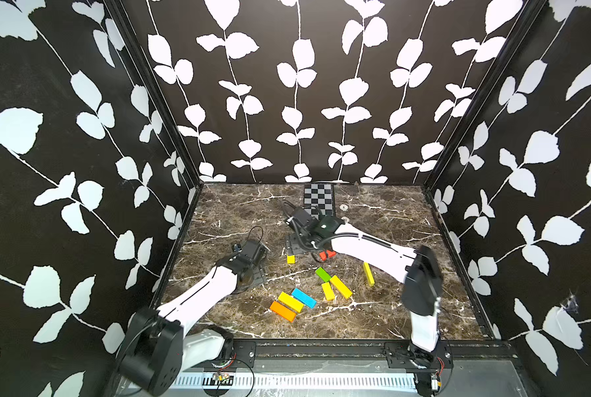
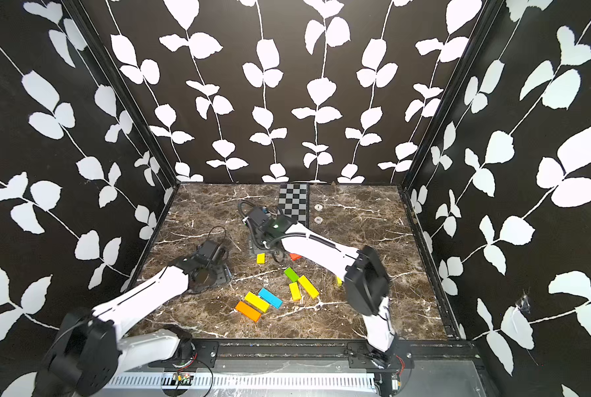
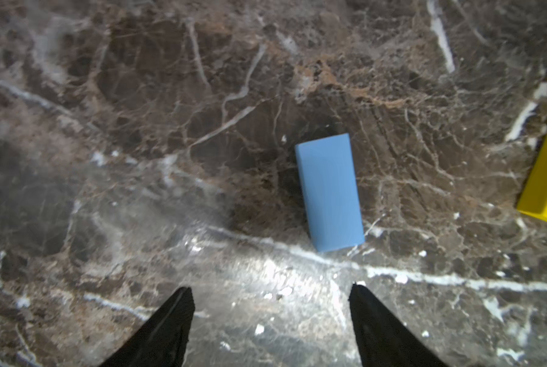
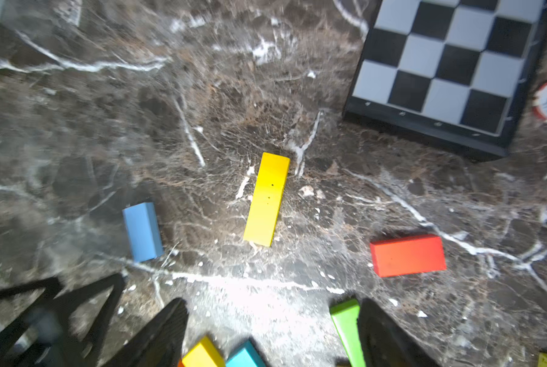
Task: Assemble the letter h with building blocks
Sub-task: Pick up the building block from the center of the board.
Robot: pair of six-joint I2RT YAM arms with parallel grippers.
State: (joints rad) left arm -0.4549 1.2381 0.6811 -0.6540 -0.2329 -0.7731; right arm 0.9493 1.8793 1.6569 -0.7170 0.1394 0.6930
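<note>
Table: we see brown marble with white veins, shiny where the wrist lights hit it. A checkered board lies at its far edge.
Room: black walls with white leaf vines close the table in on three sides.
Blocks: they lie loose and flat across the middle and near half of the table.
Near row: an orange bar, a yellow bar and a bright blue bar lie side by side. Their long axes are parallel, slanting from far left to near right.
Thin yellow bar: it runs nearly front to back. In a top view the right arm's elbow covers all but a scrap of it.
Pale blue block: we find it only in the wrist views. Its long axis points away from the left tool.
Long yellow bar: the right wrist view shows all of it, pointing away from the right tool toward the board. In both top views only its near end shows.
Red block: it lies crosswise to that bar and apart from it.
Left tool: its fingers are spread over bare table, pinching nothing, just short of the pale blue block.
Right tool: it is spread and holds nothing. A green block shows beside one finger.
</note>
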